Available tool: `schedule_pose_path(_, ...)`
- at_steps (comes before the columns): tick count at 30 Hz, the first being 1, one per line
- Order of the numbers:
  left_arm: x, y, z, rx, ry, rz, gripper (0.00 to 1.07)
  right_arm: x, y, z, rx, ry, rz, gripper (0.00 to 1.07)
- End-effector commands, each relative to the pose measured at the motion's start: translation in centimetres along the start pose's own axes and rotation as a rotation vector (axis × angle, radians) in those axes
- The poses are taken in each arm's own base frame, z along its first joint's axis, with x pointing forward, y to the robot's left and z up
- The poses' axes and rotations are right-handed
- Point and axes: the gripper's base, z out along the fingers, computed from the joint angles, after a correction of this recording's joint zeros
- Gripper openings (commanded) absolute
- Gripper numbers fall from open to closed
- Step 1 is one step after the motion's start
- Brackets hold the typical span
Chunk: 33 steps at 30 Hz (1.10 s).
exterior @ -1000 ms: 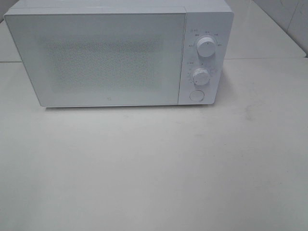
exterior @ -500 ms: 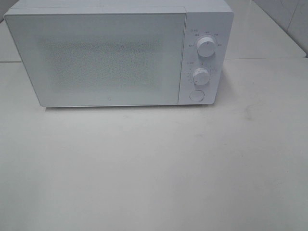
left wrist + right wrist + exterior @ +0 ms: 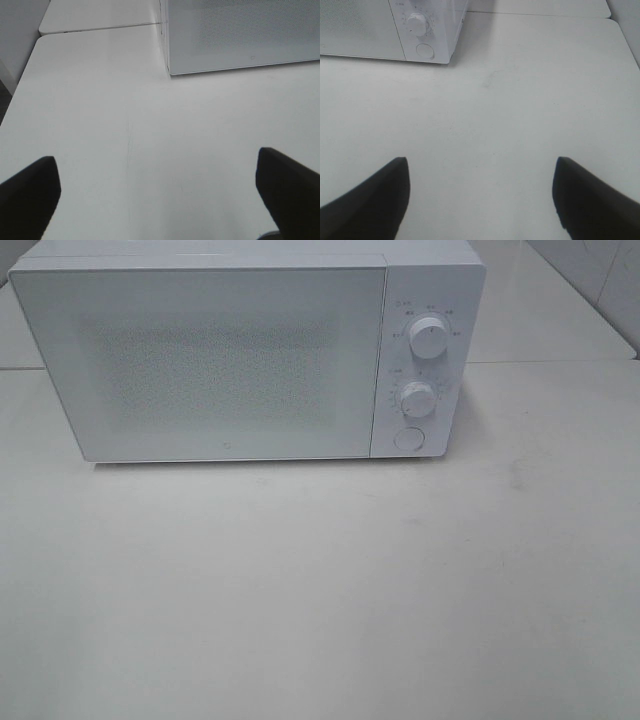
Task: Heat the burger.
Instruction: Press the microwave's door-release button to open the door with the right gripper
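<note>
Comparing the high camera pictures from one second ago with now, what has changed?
Nothing has visibly changed. The white microwave stands in the same place, its door is shut as before, and its two knobs point the same way.

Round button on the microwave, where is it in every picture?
Exterior high: the round button is right of middle, lowest on the control panel, under the lower knob.
Left wrist: not in it; only a corner of the door shows.
Right wrist: the round button sits right by the lower knob on the control panel.
Shared landmark: the door's dotted window, seen in all three.
</note>
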Motion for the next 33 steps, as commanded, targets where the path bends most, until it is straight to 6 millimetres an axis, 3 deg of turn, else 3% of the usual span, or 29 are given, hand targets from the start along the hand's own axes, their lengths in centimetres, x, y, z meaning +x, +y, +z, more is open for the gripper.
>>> schedule_pose_path(1, 0.2, 0.0, -0.2, -0.006, -0.018, -0.002, 1.01, -0.3, -0.1, -0.5, 0.013, -0.036, 0.006, 0.76)
schedule_pose_path(6, 0.2, 0.0, -0.2, -0.006, -0.018, -0.002, 1.01, -1.9, 0.0, -0.6, 0.013, -0.041, 0.005, 0.76)
schedule_pose_path(13, 0.2, 0.0, -0.2, -0.006, -0.018, -0.002, 1.01, -4.0, 0.0, 1.2, 0.010, -0.039, 0.006, 0.76)
schedule_pose_path(24, 0.2, 0.0, -0.2, -0.006, -0.018, -0.002, 1.01, -7.7, 0.3, 6.1, 0.004, -0.043, -0.003, 0.76)
schedule_pose_path(33, 0.2, 0.0, -0.2, -0.006, -0.018, -0.002, 1.01, -9.3, 0.4, 9.9, -0.001, -0.035, -0.006, 0.76)
